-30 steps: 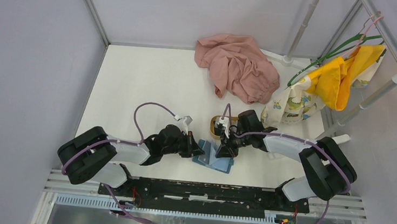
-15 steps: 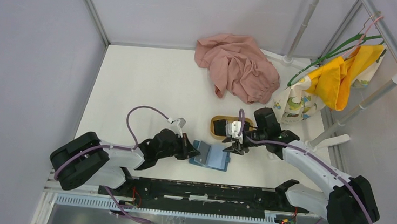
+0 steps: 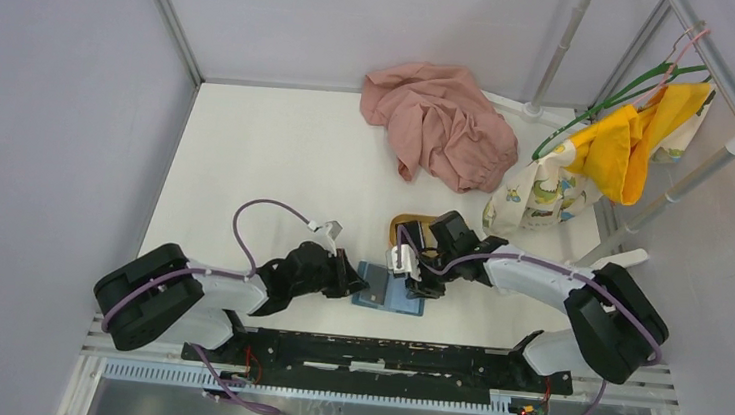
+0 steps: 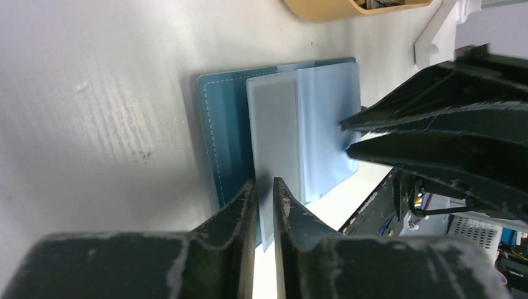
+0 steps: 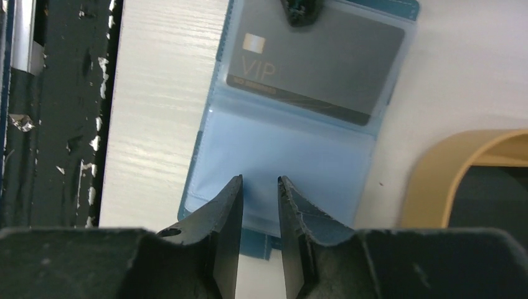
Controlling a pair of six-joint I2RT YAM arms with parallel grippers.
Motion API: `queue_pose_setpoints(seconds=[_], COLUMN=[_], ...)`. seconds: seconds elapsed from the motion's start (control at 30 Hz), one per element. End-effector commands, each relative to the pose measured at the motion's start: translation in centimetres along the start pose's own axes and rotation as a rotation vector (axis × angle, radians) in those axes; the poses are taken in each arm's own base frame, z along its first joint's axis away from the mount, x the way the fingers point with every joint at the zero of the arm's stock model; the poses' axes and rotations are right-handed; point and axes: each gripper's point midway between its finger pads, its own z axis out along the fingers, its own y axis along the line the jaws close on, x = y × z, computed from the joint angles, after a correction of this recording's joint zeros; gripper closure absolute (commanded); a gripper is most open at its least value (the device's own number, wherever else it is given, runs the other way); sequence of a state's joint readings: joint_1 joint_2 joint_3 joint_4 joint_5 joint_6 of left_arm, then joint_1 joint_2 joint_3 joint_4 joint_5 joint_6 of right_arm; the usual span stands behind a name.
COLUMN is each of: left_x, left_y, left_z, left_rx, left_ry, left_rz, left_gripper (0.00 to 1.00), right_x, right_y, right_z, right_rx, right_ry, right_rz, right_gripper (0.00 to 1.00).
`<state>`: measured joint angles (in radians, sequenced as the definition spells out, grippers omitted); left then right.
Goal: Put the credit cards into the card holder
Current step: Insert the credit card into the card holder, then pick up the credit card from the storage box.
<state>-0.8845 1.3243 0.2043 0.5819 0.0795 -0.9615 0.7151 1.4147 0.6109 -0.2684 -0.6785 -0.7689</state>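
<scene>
White table [image 3: 247, 157] is sitting inside a grey-walled booth. Pink cloth [image 3: 441, 124] is lying well behind the card holder [image 3: 397, 301], and the wooden tray [image 5: 423, 187] is just behind it. The holder is lying open, with one credit card [image 5: 317, 59] in a sleeve. Left gripper [image 4: 264, 187] is resting on the holder's left half. Right gripper [image 5: 259, 182] is hovering over its empty sleeve, jaws slightly parted, grasping nothing. Half a second ago it was hanging beside the tray. The holder has not moved.

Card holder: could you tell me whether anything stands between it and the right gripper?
Nothing visible does. The right gripper is directly over the bare light-blue half of the card holder; the credit card lies on the other half, under the left gripper's fingertips.
</scene>
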Motion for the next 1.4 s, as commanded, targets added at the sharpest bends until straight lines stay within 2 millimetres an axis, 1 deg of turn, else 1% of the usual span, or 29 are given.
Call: queue_pose_setpoints(seconds=[0.0, 0.07, 0.13, 0.17, 0.2, 0.23, 0.33, 0.37, 0.43, 0.47, 0.5, 0.53, 0.57, 0.6, 0.7, 0.77, 0.9, 1.07, 1.2, 1.37], left_x=[-0.9, -1.5, -2.1, -2.8, -3.3, -3.7, -5.2, -5.7, -6.4, -6.6, -6.8, -6.8, -6.9, -6.8, -6.4, -6.4, -6.7, -7.1, -7.4, -7.8], left_y=[-0.2, -0.7, -1.1, -1.0, -1.2, -1.2, -2.6, -3.3, -4.4, -4.6, -4.7, -4.5, -4.4, -4.4, -4.4, -4.3, -4.5, -4.5, -4.3, -4.4], left_z=[-0.4, -0.9, -1.5, -1.9, -2.3, -2.6, -3.5, -3.7, -3.7, -3.5, -3.3, -2.9, -2.6, -2.3, -1.4, -0.7, 0.7, 2.1, 2.9, 3.8], left_rx=[-0.017, -0.014, -0.016, -0.034, -0.04, -0.049, -0.01, 0.015, 0.051, 0.053, 0.049, 0.037, 0.03, 0.029, 0.052, 0.048, 0.036, 0.019, 0.003, -0.001], left_ry=[-0.038, -0.058, -0.075, -0.105, -0.124, -0.138, -0.192, -0.212, -0.234, -0.234, -0.232, -0.22, -0.208, -0.199, -0.185, -0.18, -0.17, -0.166, -0.165, -0.157], left_rz=[0.016, 0.037, 0.061, 0.075, 0.087, 0.1, 0.156, 0.178, 0.226, 0.245, 0.255, 0.252, 0.243, 0.233, 0.208, 0.202, 0.21, 0.21, 0.208, 0.212], left_gripper=[0.73, 0.64, 0.53, 0.48, 0.43, 0.4, 0.29, 0.25, 0.13, 0.09, 0.08, 0.07, 0.06, 0.05, 0.06, 0.1, 0.17, 0.22, 0.27, 0.28], right_x=[-2.0, -3.9, -5.4, -6.0, -6.5, -6.8, -7.6, -7.6, -7.9, -7.9, -7.7, -7.1, -6.5, -5.6, -2.8, -1.9, -1.2, -0.6, -0.4, 0.2], right_y=[-2.2, -2.5, -3.2, -3.7, -4.4, -5.3, -9.1, -10.2, -12.1, -12.7, -13.2, -13.9, -14.3, -14.8, -15.9, -16.1, -15.8, -15.0, -15.0, -15.0], right_z=[-3.3, -5.1, -6.9, -7.8, -8.5, -9.2, -10.7, -11.0, -11.1, -10.6, -10.2, -9.7, -9.3, -9.0, -9.1, -9.2, -8.5, -6.9, -6.2, -5.7], right_rx=[0.054, 0.064, 0.11, 0.147, 0.186, 0.238, 0.415, 0.452, 0.482, 0.469, 0.461, 0.463, 0.471, 0.486, 0.592, 0.62, 0.599, 0.523, 0.492, 0.492], right_ry=[0.005, -0.071, -0.126, -0.143, -0.155, -0.16, -0.187, -0.195, -0.227, -0.234, -0.241, -0.239, -0.243, -0.241, -0.269, -0.304, -0.334, -0.348, -0.348, -0.336], right_rz=[-0.099, -0.121, -0.147, -0.154, -0.156, -0.136, 0.001, 0.054, 0.182, 0.249, 0.329, 0.408, 0.479, 0.54, 0.758, 0.844, 0.918, 1.003, 1.039, 1.064], right_gripper=[0.67, 0.65, 0.61, 0.6, 0.58, 0.54, 0.41, 0.34, 0.27, 0.26, 0.26, 0.26, 0.26, 0.26, 0.26, 0.27, 0.3, 0.35, 0.38, 0.39])
